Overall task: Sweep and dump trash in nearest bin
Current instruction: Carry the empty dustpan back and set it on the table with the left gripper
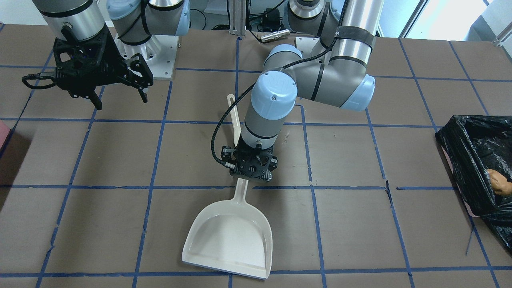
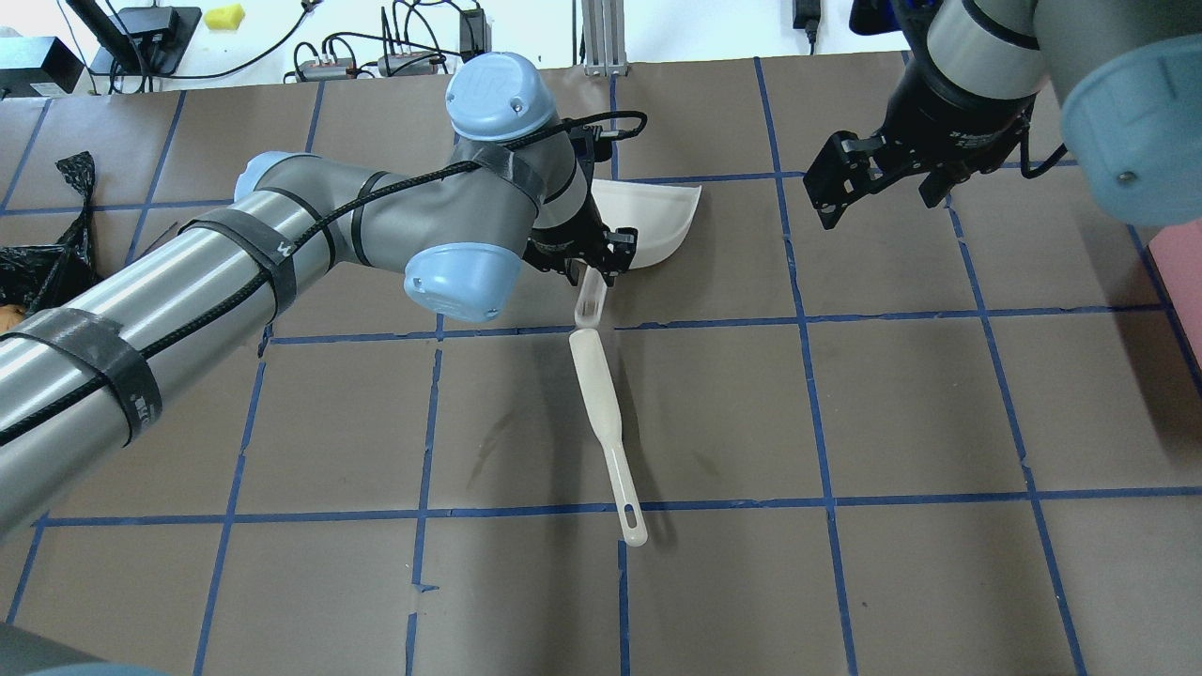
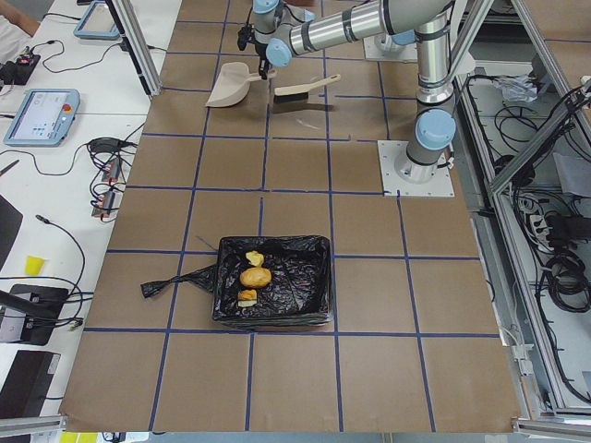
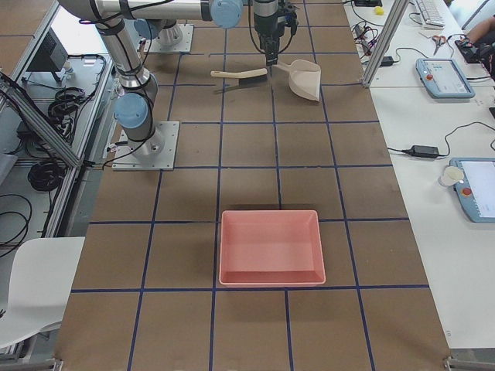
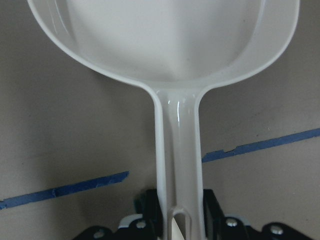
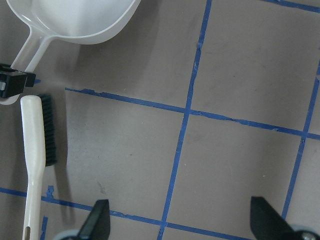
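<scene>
Left gripper (image 5: 180, 216) clamps dustpan (image 1: 230, 236) handle; trash (image 3: 255, 276) in bin (image 3: 312, 277)

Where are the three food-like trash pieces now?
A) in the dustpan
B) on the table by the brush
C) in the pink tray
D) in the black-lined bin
D: all three trash pieces lie in the black-lined bin; the dustpan is empty.

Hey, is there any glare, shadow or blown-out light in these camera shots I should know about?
Left wrist view: a bright glint runs down the handle of the dustpan. Front-facing view: the window at top right is blown out, and the bin has a shiny black liner. Overhead view: the brush throws a soft shadow.
</scene>
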Controlling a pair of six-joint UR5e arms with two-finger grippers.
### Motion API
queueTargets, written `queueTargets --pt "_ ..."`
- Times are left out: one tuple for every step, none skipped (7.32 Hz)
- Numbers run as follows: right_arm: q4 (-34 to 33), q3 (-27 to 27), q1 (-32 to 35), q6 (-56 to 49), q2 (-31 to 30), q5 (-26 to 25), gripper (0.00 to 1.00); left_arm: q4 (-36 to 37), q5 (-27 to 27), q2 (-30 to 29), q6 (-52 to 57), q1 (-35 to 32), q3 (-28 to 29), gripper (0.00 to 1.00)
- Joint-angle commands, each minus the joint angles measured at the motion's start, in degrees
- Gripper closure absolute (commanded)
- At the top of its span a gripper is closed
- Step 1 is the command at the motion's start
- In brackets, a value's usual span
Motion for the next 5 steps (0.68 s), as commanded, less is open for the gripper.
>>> queueTargets --pt "-0.09 0.0 0.0 -0.03 0.01 0.0 0.0 -7.17 1.68 5.0 0.24 6.17 1.95 0.0" --pt "-0.09 0.0 0.0 -0.03 0.01 0.0 0.0 -14.98 1.68 8.34 0.77 8.3 3.53 0.0" --pt "-0.09 0.0 0.0 0.06 0.01 -0.08 0.0 -21.84 2.03 11.51 1.3 8.84 4.32 0.0" --pt "-0.09 0.0 0.0 0.06 0.01 -0.08 0.0 -28.0 4.91 15.28 1.3 9.46 6.25 0.0" --pt "-0.09 0.0 0.0 0.06 0.01 0.0 0.0 -36.59 6.5 17.84 1.3 10.6 9.49 0.0"
